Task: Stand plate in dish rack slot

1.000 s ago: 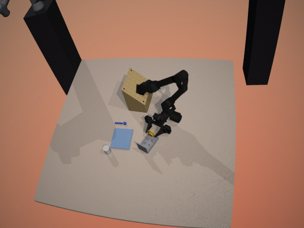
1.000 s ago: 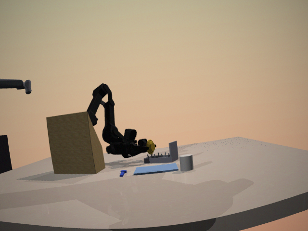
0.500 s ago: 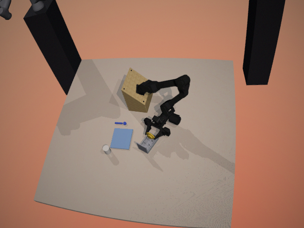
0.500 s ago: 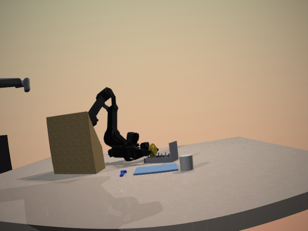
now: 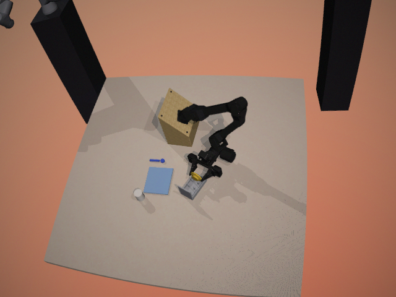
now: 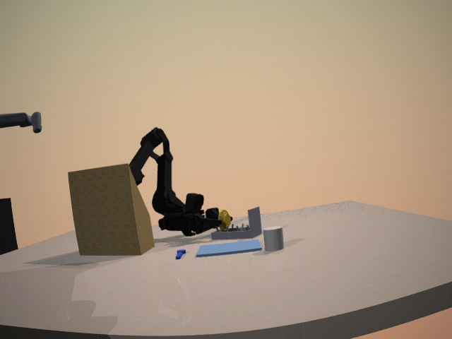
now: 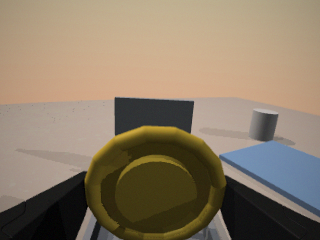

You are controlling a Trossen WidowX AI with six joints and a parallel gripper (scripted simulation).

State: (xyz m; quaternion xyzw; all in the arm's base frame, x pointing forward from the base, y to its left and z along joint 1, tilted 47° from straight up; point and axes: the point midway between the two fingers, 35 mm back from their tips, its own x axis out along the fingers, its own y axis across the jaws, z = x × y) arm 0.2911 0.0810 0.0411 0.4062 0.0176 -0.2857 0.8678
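Note:
The yellow plate [image 5: 195,176] [image 6: 224,219] [image 7: 156,192] is held on edge, close to upright, with its round face towards the wrist camera. My gripper [image 5: 197,177] [image 7: 155,182] is shut on the plate, one finger at each side of its rim. The grey dish rack [image 5: 187,193] [image 6: 233,235] has short rails and a tall end panel. The plate stands at the rack's end away from the panel, its lower edge down at the height of the rail tops. Whether it sits in a slot cannot be told; the plate hides that part in the wrist view.
A blue mat [image 5: 158,180] [image 6: 229,248] [image 7: 282,167] lies beside the rack. A grey cylinder [image 5: 138,194] [image 6: 273,239] [image 7: 263,125] stands past the mat. A small blue object [image 5: 156,160] [image 6: 180,254] lies near the mat. A tall wooden block [image 5: 179,135] [image 6: 105,211] stands by the arm's base.

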